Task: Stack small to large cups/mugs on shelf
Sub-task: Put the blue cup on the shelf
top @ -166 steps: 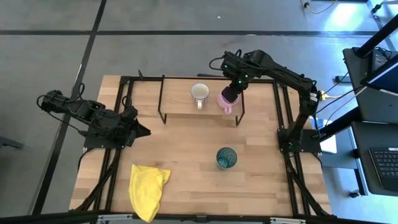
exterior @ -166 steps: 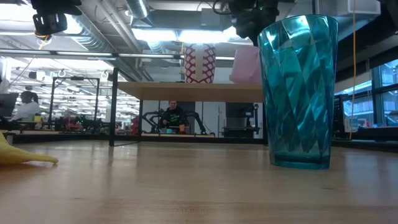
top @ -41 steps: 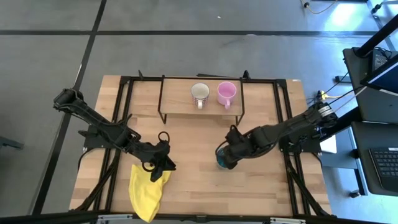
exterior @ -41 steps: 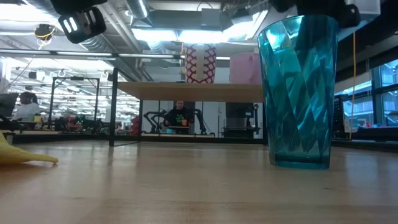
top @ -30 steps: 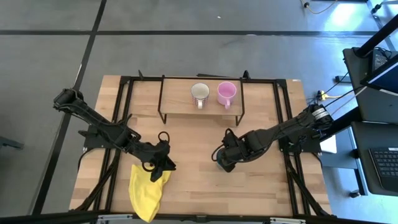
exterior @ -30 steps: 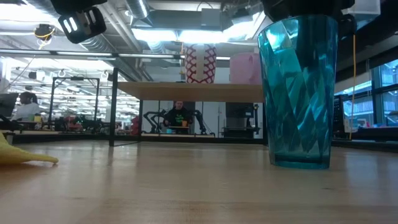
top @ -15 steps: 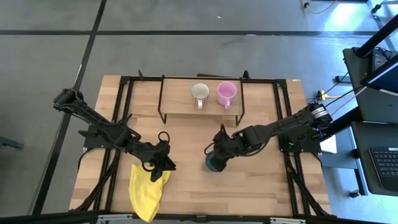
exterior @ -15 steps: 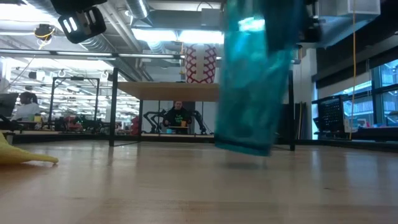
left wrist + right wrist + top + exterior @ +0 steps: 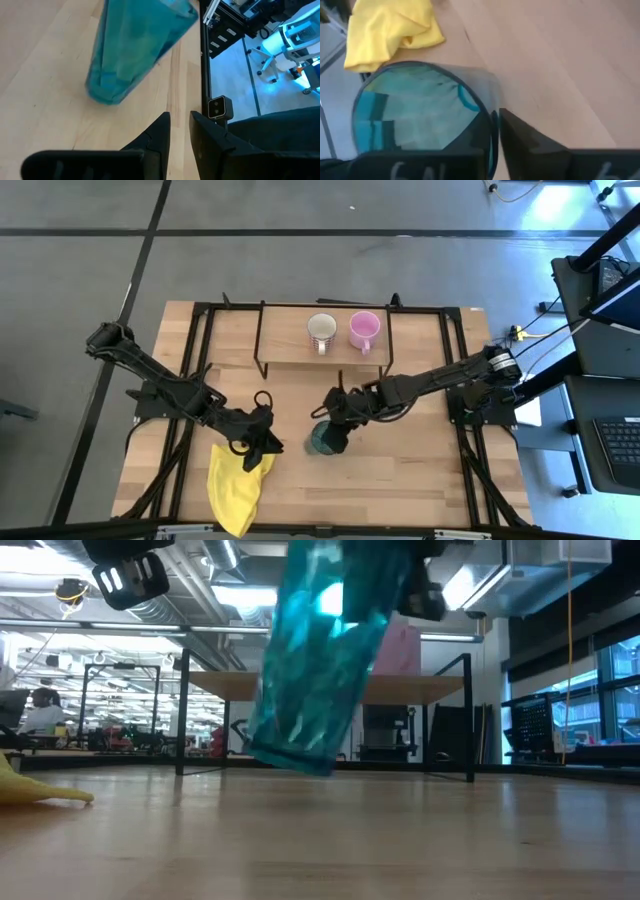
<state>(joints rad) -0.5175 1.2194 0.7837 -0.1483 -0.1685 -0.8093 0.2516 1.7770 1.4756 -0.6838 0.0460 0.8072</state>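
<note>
The teal cup point(image 9: 320, 442) hangs tilted above the table's middle, held by my right gripper point(image 9: 338, 423); it also shows in the low view point(image 9: 315, 660) and in the left wrist view point(image 9: 135, 50). The white mug point(image 9: 321, 330) and the pink mug point(image 9: 364, 330) stand side by side on the shelf point(image 9: 290, 350) at the far side. In the low view the teal cup hides the white mug. My left gripper point(image 9: 270, 448) is partly open and empty, raised over the top corner of the yellow cloth point(image 9: 238, 480). My right gripper holds the teal cup by its rim point(image 9: 492, 122), one finger inside the mouth and one outside the wall. The fingers come from the table's right, slanting down. The cup is lifted clear of the table and tilted, its base point(image 9: 290, 755) toward the table's left.
The yellow cloth lies crumpled at the table's near left point(image 9: 40, 795). The shelf's black wire frame point(image 9: 262, 370) stands on the table's far half. Bare table top point(image 9: 420, 470) lies to the near right.
My right gripper has gone toward the table's left with the teal cup. The cup, which stood upright on the table, is now lifted clear and tipped, its base leading to the left.
</note>
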